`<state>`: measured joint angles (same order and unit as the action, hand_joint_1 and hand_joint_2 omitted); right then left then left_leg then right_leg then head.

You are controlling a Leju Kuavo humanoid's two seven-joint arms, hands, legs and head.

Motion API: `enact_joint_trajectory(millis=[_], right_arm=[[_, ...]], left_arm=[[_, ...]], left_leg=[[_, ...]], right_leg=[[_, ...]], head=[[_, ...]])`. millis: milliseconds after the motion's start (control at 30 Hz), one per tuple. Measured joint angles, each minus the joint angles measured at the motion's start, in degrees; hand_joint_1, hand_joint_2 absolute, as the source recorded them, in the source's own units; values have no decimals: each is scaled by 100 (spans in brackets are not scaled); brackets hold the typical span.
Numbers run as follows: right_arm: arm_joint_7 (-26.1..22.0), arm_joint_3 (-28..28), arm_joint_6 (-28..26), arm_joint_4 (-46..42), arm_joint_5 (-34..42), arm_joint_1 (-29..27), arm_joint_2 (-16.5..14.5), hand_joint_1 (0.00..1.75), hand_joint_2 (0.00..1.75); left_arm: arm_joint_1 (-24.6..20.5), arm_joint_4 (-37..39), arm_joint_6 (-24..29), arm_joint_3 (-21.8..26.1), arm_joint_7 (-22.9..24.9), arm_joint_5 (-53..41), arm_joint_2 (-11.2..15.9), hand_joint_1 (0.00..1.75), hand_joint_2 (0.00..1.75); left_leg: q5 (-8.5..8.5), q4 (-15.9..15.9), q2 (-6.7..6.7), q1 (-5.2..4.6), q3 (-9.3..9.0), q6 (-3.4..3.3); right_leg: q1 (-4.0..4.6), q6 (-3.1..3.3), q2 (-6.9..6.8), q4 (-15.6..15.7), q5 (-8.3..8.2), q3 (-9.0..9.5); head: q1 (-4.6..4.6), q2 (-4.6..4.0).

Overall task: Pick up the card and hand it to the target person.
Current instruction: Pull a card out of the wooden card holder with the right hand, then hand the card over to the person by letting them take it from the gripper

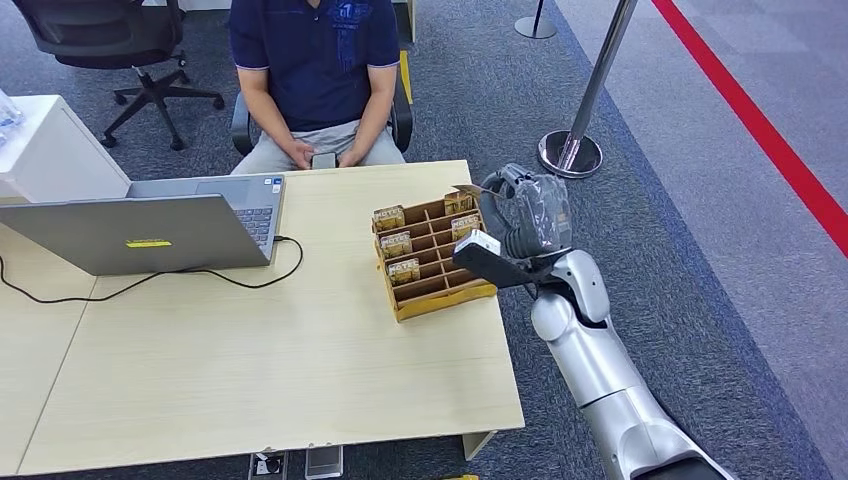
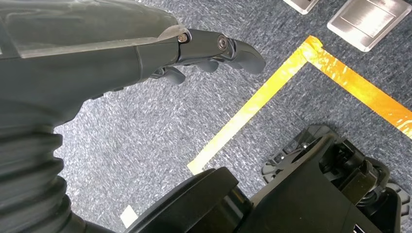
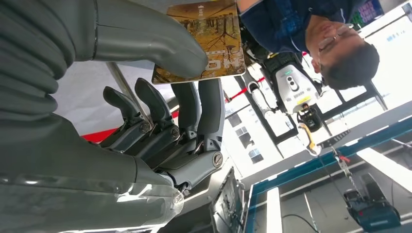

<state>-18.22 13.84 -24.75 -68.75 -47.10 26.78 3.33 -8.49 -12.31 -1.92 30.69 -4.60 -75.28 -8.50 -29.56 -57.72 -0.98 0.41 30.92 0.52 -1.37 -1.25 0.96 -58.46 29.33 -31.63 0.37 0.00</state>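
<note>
Nearest the camera, the silver right arm (image 1: pixel 600 370) rises at the table's (image 1: pixel 250 380) right edge, its right hand (image 1: pixel 525 215) pinching the card (image 3: pixel 204 41) between thumb and fingers, raised just right of the divided tray (image 1: pixel 432 262). From left to right lie the laptop (image 1: pixel 150 230), the tray and the hand; the person (image 1: pixel 315 70) sits beyond the far edge. The card seems light, thin, stiff and probably slick, best held by one edge; the left hand (image 2: pixel 214 53) hangs over carpet, fingers extended, holding nothing.
</note>
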Motion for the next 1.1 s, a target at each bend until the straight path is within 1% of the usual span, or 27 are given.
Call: enact_joint_trajectory(millis=[167,367,700,867,1100], right_arm=[[-85,10,-43,157,138,185,-106,155,175],[-168,50,-51,560,271,524,-296,155,175],[-258,324,-54,1611,391,1276,-781,155,175],[-222,416,-51,1972,384,1462,-991,155,175],[-176,587,-91,2525,325,1741,-1270,155,175]], left_arm=[[-17,0,-7,-1,-4,-10,0,0,175],[-42,0,1,-15,-97,-29,0,0,175],[-72,13,40,-49,-69,-29,-2,0,175],[-82,18,69,-60,-61,-28,-4,0,175],[-90,19,89,-92,-50,-50,-7,0,175]], left_leg=[[0,0,0,0,1,0],[1,0,0,0,2,1],[6,0,-3,0,11,2],[8,0,-4,0,15,0],[8,0,-5,0,14,0]], right_leg=[[0,0,0,-1,0,-1],[0,0,0,-3,0,-2],[0,1,-3,-5,-1,-11],[0,1,-2,-6,-1,-13],[0,1,-4,-6,-1,-13]], head=[[-3,0],[4,0],[-10,0],[10,0],[-4,0]])
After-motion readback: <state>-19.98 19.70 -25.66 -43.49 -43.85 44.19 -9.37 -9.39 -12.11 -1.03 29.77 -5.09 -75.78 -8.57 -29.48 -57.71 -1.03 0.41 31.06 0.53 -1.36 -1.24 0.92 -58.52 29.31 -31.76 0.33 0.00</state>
